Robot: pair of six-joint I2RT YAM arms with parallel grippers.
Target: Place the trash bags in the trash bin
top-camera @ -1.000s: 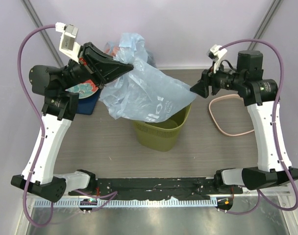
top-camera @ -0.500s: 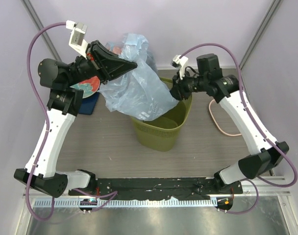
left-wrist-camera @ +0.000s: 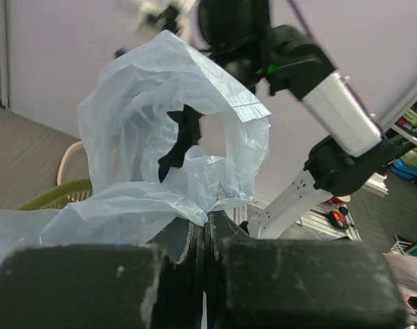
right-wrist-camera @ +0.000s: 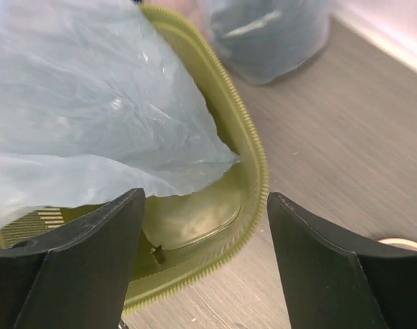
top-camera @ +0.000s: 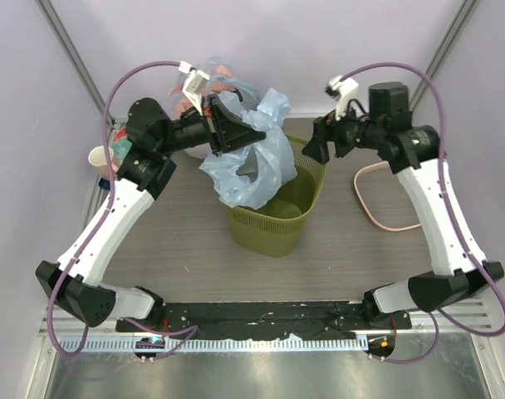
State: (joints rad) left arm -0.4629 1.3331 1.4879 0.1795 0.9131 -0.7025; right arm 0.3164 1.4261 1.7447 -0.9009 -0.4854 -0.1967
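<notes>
The light-blue trash bag [top-camera: 251, 158] hangs crumpled from my left gripper [top-camera: 238, 135], which is shut on its upper fold, and its lower end droops into the left side of the olive-green trash bin [top-camera: 277, 223]. In the left wrist view the jaws [left-wrist-camera: 210, 214] pinch the bag [left-wrist-camera: 140, 130]. My right gripper [top-camera: 316, 151] is open and empty, above the bin's right rim. In the right wrist view its gripper [right-wrist-camera: 205, 200] hovers over the bin's rim [right-wrist-camera: 253, 154], with the bag [right-wrist-camera: 85, 96] to the left of it.
A knotted blue bag with pink lumps [top-camera: 223, 76] stands behind the bin. A pink cable loop [top-camera: 387, 198] lies on the table to the right. A paper cup [top-camera: 97, 156] stands at the left edge.
My left gripper has carried the bag right and down over the bin. My right gripper closed in on the bag, then drew back to the right, and now stands open and empty.
</notes>
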